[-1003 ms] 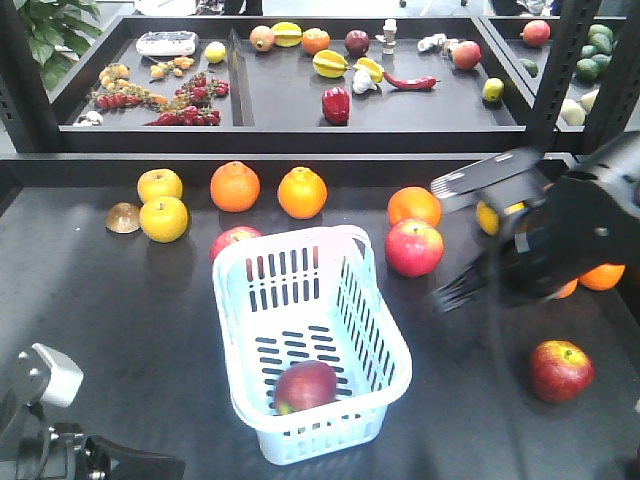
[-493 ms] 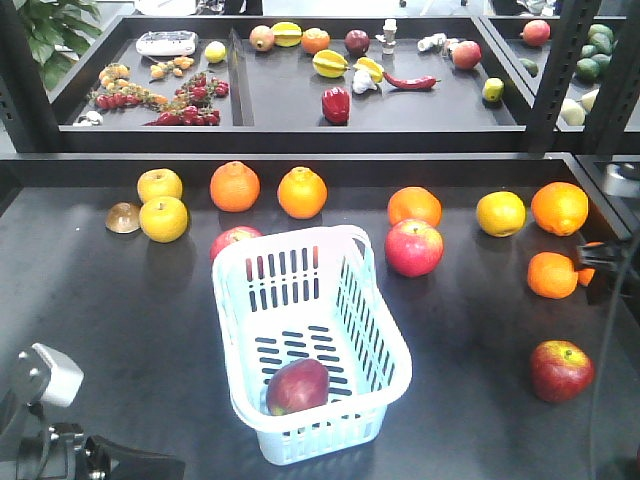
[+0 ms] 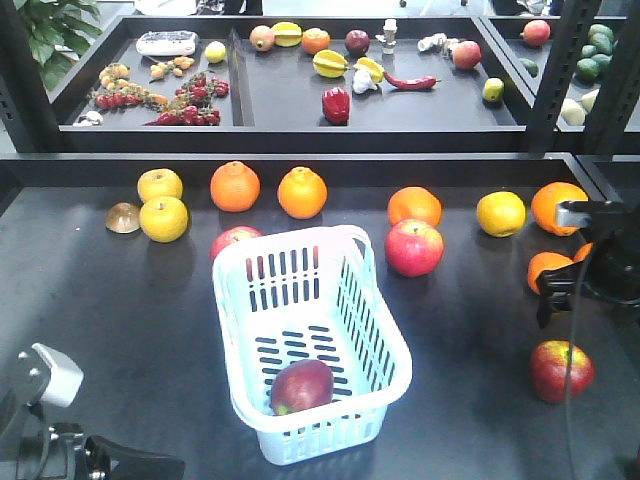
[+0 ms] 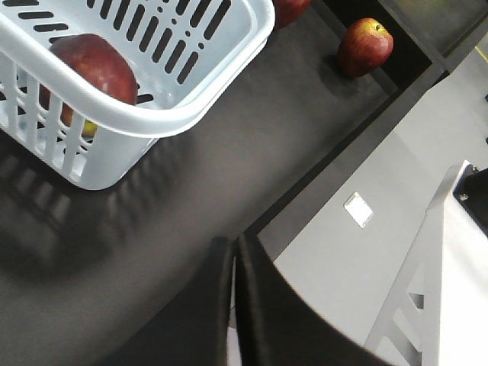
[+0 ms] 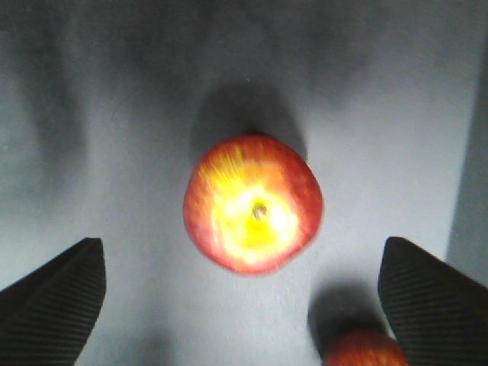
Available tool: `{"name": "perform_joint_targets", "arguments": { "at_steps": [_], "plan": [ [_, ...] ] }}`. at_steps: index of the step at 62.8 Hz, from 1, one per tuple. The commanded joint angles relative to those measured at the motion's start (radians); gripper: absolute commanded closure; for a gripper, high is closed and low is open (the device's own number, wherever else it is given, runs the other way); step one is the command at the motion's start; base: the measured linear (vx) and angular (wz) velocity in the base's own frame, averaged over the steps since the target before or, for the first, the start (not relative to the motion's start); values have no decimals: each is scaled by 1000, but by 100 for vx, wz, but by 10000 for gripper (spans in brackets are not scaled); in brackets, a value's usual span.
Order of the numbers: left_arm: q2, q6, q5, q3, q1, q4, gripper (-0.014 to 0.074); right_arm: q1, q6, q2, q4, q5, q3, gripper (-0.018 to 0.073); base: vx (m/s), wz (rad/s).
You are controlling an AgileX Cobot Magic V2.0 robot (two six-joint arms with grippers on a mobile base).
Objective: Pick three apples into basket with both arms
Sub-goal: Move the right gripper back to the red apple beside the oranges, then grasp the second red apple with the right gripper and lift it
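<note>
dark tabletop filled the front view, with fruit trays behind it. low at the left, my left gripper had its fingers pressed together on nothing, near a corner of the basket. a rear apple sat just behind the basket's back left rim — half hidden. inside the basket, at its near end, lay a dark apple. just right of the basket stood a middle apple, apart from it. further right a front apple rested alone, the right arm just behind it. my right gripper was spread wide over a stem-up apple — not touching it.
</note>
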State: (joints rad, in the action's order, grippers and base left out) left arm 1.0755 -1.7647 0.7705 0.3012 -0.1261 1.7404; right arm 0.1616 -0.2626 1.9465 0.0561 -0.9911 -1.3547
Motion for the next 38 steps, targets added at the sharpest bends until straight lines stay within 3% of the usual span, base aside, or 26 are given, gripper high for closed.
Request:
{"name": "perform_joint_targets", "arguments": {
  "at_steps": [1, 38],
  "plan": [
    [-13, -4, 18, 21, 0, -49, 602, 1, 19, -25, -22, 7, -38, -124, 0, 0],
    [-13, -4, 17, 21, 0, -48, 602, 1, 18, 136, -22, 22, -38, -90, 0, 0]
  ]
}}
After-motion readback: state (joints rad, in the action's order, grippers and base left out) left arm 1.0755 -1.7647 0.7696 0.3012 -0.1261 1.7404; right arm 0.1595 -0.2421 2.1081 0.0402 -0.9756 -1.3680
